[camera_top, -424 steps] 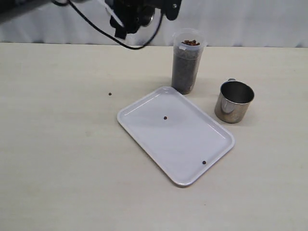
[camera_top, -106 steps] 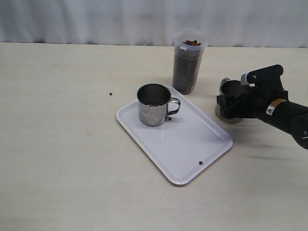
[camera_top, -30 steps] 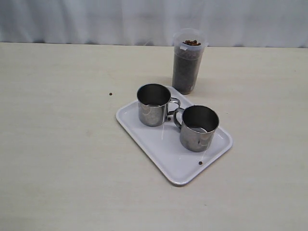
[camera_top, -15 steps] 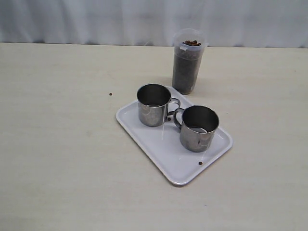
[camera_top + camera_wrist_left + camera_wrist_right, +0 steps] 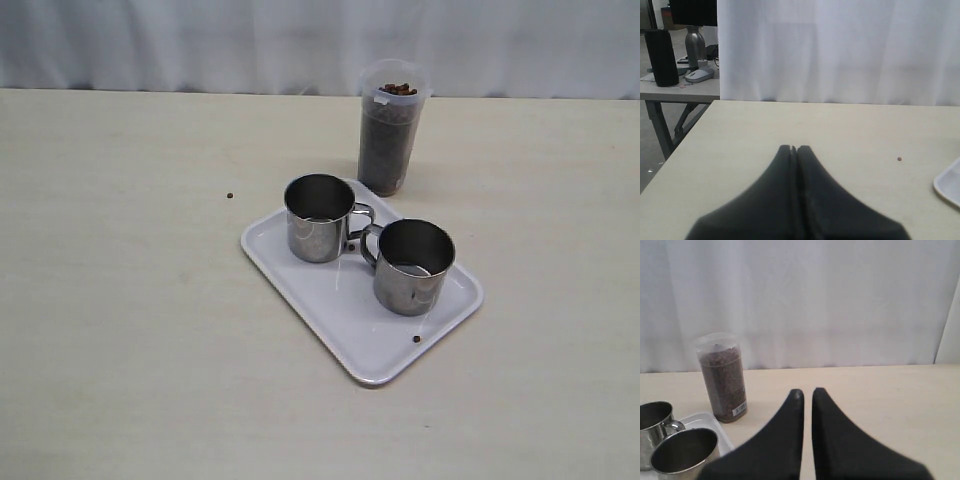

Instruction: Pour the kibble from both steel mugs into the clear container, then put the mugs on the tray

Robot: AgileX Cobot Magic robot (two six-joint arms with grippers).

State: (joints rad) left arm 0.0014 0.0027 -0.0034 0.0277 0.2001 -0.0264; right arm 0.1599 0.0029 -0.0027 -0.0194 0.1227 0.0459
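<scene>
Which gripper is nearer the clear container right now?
Right, probably. The right gripper has the clear container in front of it; the left gripper faces only a tray corner, with no container in its view.

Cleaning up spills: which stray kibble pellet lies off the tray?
The pellet on the table, left of the tray; the front pellet lies inside the rim.

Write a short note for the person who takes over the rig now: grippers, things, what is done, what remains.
Left gripper: shut, empty, above the table. Right gripper: shut, empty.
Mugs: both upright on the tray. Container: beside the tray, nearly full of kibble.
Done: pouring, mugs placed.
To do: nothing required; stray pellets lie on table and tray.
</scene>
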